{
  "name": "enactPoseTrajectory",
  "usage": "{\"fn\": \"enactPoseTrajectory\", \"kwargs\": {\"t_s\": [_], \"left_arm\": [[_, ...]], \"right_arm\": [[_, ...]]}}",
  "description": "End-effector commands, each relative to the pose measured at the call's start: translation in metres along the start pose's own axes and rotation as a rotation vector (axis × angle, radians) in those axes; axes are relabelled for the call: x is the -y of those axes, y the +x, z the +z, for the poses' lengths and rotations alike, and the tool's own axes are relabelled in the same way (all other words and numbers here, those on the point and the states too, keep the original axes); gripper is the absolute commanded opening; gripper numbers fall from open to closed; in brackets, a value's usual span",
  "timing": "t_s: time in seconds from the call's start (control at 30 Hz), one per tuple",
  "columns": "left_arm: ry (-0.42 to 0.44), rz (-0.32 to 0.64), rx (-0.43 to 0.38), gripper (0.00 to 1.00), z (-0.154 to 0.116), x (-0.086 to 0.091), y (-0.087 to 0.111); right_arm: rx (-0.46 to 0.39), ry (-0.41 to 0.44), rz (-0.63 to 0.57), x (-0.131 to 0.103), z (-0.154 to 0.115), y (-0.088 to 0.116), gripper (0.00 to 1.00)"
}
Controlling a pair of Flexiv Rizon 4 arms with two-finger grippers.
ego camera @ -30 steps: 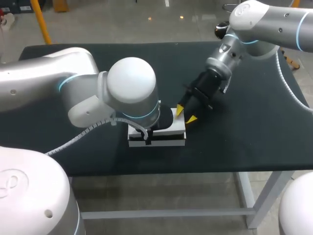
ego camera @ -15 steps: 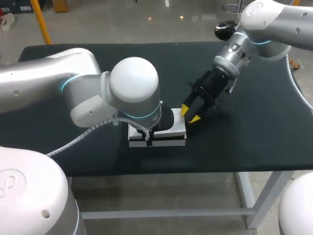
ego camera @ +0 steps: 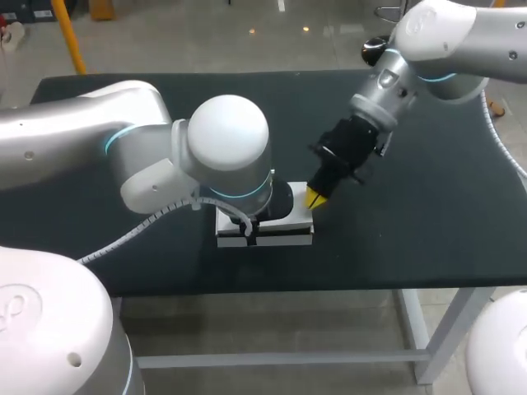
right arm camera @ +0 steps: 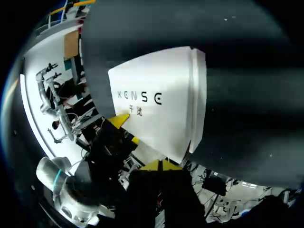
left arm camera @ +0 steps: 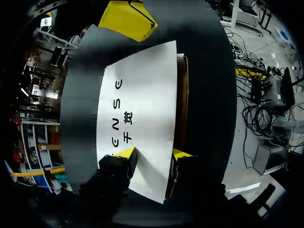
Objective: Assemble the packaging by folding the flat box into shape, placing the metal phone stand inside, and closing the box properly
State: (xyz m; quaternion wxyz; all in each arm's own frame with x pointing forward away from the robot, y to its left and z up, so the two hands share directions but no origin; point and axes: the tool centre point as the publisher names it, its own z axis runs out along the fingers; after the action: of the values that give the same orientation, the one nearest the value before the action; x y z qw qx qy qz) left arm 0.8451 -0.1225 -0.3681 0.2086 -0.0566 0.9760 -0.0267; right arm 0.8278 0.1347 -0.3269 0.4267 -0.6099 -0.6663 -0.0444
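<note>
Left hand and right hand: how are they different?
The left hand has its fingers apart, gripping the white box between them; the right hand has its fingers pressed together, holding nothing. The left hand sits at one box end, the right hand at the other. Both have yellow tips.

The box (ego camera: 290, 234) is white, rectangular and shallow, already folded into shape. It lies flat on the dark surface (ego camera: 412, 230), close to the front edge and about midway across. Its lid (left arm camera: 142, 95) is down, plain white with a short line of dark print. A narrow brown inner edge (left arm camera: 182, 95) shows along one long side, and a white side wall (right arm camera: 199, 95) runs below it.
</note>
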Motion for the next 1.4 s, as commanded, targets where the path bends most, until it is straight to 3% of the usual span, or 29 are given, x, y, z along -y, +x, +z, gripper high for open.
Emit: {"fn": "enactPoseTrajectory", "kwargs": {"t_s": [0.03,0.47,1.4], "left_arm": [[-0.008,-0.002,0.001,0.46,0.002,0.002,0.002],[-0.012,-0.001,-0.01,0.46,0.004,0.002,0.002],[-0.012,0.011,-0.021,0.48,-0.001,-0.001,0.004]], "right_arm": [[0.006,-0.196,-0.009,0.01,0.007,-0.003,0.0],[0.021,-0.245,-0.02,0.004,0.017,-0.01,0.0],[0.021,-0.244,-0.009,-0.006,0.022,-0.015,0.0]]}}
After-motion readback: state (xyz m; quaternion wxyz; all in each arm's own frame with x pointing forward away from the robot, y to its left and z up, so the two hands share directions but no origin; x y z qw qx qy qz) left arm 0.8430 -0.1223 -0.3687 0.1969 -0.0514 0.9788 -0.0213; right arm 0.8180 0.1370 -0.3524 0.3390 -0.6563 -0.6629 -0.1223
